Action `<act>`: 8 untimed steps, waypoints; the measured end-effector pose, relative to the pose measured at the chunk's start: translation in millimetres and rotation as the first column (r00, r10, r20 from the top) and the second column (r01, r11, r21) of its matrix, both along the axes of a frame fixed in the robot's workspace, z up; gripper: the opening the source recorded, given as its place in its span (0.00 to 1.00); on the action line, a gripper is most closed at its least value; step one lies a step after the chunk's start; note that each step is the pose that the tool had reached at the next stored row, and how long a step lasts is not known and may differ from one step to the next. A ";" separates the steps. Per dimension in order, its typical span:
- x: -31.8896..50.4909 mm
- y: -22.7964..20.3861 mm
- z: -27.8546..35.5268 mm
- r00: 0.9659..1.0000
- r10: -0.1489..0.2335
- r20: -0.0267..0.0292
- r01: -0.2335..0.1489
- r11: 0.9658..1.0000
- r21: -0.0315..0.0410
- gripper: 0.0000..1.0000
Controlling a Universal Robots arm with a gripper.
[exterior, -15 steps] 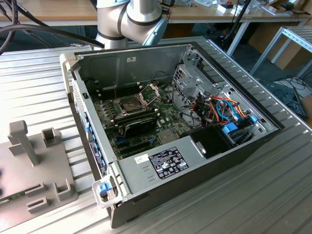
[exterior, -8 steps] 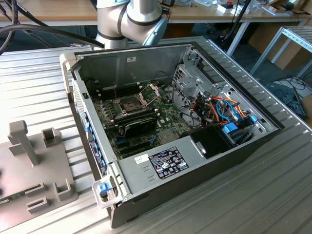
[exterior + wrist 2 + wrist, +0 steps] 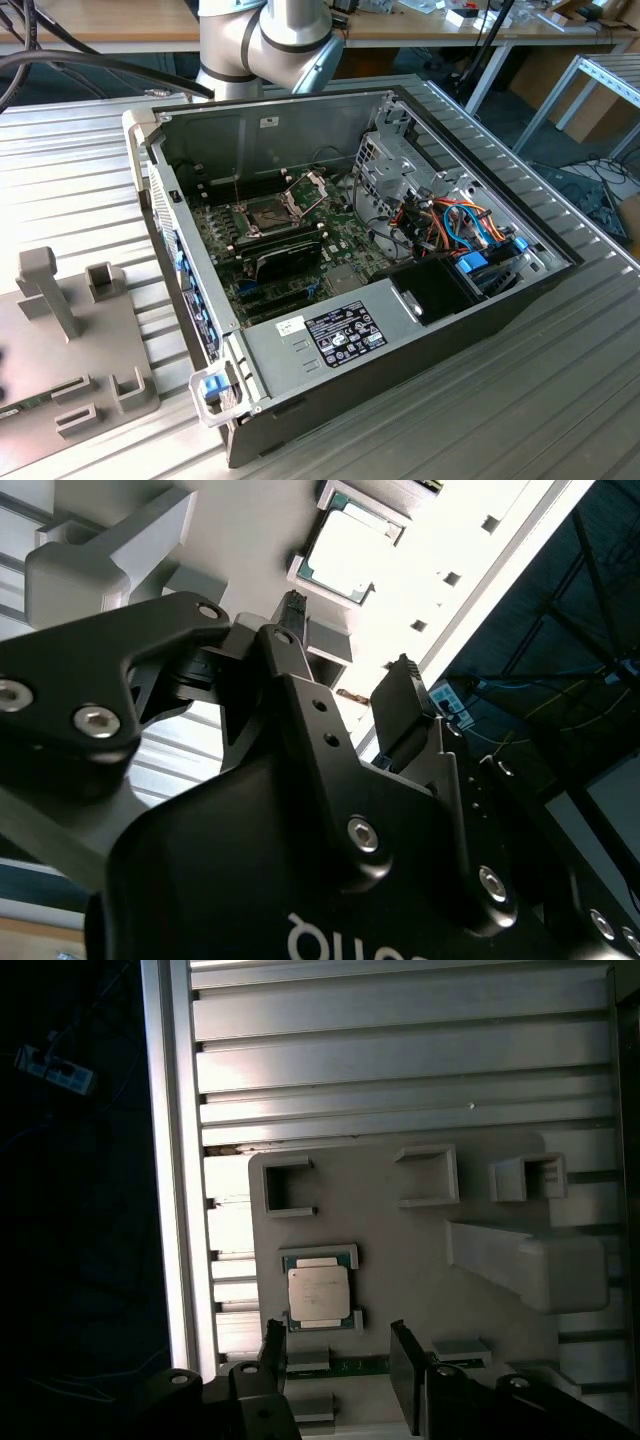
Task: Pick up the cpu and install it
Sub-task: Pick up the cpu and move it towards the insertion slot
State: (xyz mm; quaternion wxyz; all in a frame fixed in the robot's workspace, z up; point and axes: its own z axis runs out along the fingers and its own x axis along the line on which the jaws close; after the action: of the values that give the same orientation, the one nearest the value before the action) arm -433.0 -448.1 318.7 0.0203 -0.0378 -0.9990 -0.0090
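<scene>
On the grey fixture plate: cpu, lying in its square holder, untouched. Over the plate, near the cpu: gripper, fingers spread apart, holding nothing.

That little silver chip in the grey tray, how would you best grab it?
Probably from straight above, pinching the cpu by the two edges that the grey tray's end brackets leave free: it lies flat, so only edges offer grip.

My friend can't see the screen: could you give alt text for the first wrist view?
A small silver-topped cpu sits in a holder on a grey fixture plate, which lies on a ribbed metal table. The gripper hangs near it, its two black fingers open and holding nothing.
</scene>
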 end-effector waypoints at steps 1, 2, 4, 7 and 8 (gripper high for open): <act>0.0 0.0 0.0 1.000 0.000 0.000 0.000 1.000 0.000 0.54; 0.0 0.0 0.0 1.000 0.000 0.000 0.000 1.000 0.000 0.54; 0.0 -0.4 0.0 1.000 0.000 0.000 0.000 1.000 0.000 0.54; 0.0 -0.5 -0.1 1.000 0.000 0.000 0.000 1.000 0.000 0.54; 0.0 -0.5 -0.3 1.000 0.000 0.000 0.000 1.000 0.000 0.54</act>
State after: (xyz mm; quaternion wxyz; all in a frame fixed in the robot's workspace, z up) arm -433.1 -448.6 318.5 0.0204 -0.0378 -0.9990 -0.0090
